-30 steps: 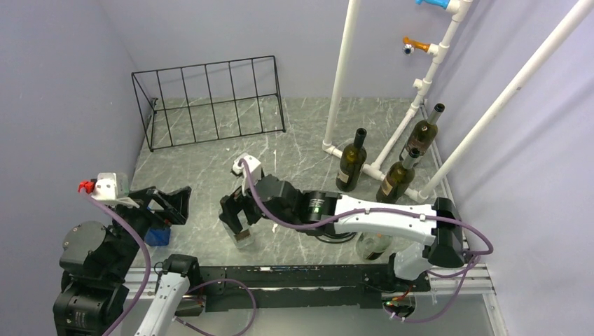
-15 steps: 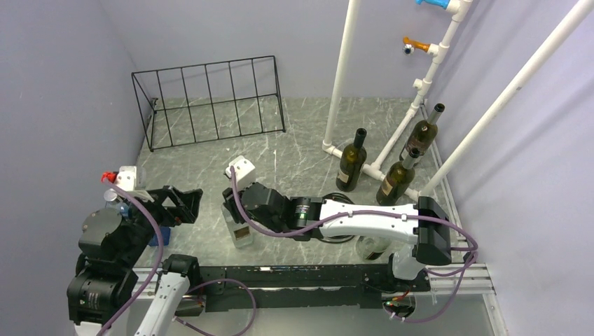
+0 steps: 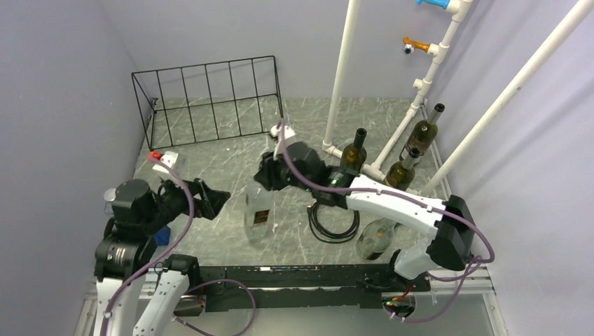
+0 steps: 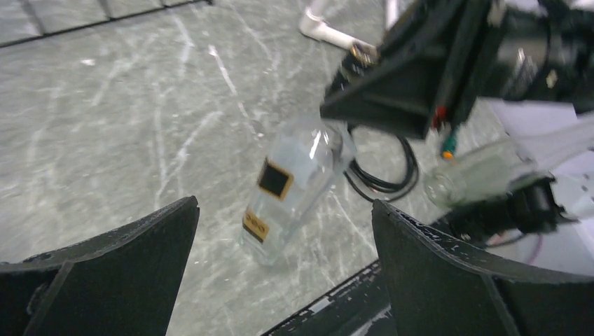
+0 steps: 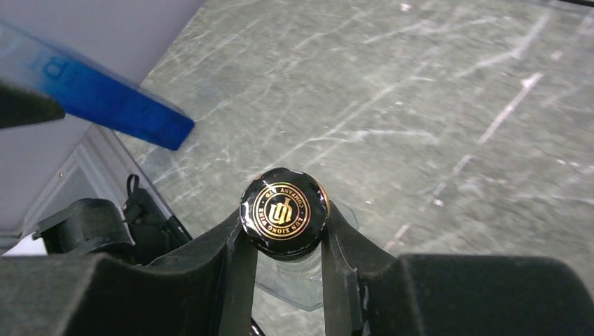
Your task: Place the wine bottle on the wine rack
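Note:
The wine bottle (image 3: 258, 213) is clear glass with a black-and-gold label and a black cap (image 5: 284, 211). It hangs tilted from my right gripper (image 3: 270, 179), which is shut on its neck just below the cap. In the right wrist view, the right gripper (image 5: 284, 222) has one finger pressed against each side of the neck. Whether the bottle's base touches the table I cannot tell. My left gripper (image 3: 212, 199) is open, left of the bottle and facing it. In the left wrist view the bottle (image 4: 291, 189) lies ahead of the left gripper (image 4: 284, 206). The black wire wine rack (image 3: 210, 98) stands at the back left.
A white pipe frame (image 3: 343, 77) rises at the back right, with three dark bottles (image 3: 351, 162) standing by its foot. A black cable coil (image 3: 335, 222) and a clear bottle standing upright (image 3: 375, 241) are near the right arm's base. A blue block (image 3: 162, 236) sits at the front left.
My right gripper has shut on the bottle's neck and tilted it. My left arm has swung in toward the bottle, still open.

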### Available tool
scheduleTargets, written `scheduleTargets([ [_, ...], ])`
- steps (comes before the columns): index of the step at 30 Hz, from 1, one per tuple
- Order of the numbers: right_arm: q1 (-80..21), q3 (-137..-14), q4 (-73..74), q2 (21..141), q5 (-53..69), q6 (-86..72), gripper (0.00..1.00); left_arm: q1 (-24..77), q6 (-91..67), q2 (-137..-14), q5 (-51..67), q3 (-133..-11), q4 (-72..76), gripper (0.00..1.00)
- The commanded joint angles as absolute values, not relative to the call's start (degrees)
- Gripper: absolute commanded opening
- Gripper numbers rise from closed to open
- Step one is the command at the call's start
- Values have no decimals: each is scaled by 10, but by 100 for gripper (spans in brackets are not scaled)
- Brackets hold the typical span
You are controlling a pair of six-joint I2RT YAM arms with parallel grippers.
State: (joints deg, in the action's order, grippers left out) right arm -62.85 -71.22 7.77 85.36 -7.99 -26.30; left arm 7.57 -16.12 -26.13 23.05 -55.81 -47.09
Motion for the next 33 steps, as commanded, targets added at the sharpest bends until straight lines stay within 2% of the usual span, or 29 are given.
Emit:
scheduleTargets([
  [1, -563, -721, 18, 776, 71, -309, 0, 74, -141, -308, 393, -530, -384, 100],
  [3, -534, -722, 26, 763, 102, -314, 0, 84, -147, -341, 465, -515, -359, 98],
  [4, -522, -721, 30, 757, 115, -319, 0, 102, -143, -358, 461, -520, -365, 99],
  [8, -492, -709, 21, 734, 172, -337, 0, 232, -143, -387, 276, -547, -362, 99],
  [11, -487, -707, 16, 727, 189, -342, 0, 300, -155, -424, 209, -570, -343, 99],
  [16, -484, -712, 24, 720, 205, -340, 0, 374, -131, -515, 77, -634, -391, 99],
  [24, -479, -702, 19, 701, 221, -351, 0, 435, -127, -567, 70, -648, -365, 99],
  [30, -474, -683, 5, 686, 231, -361, 0, 466, -128, -581, 38, -657, -384, 93],
  [33, -471, -675, -11, 679, 243, -371, 0, 471, -132, -581, 47, -648, -373, 99],
])
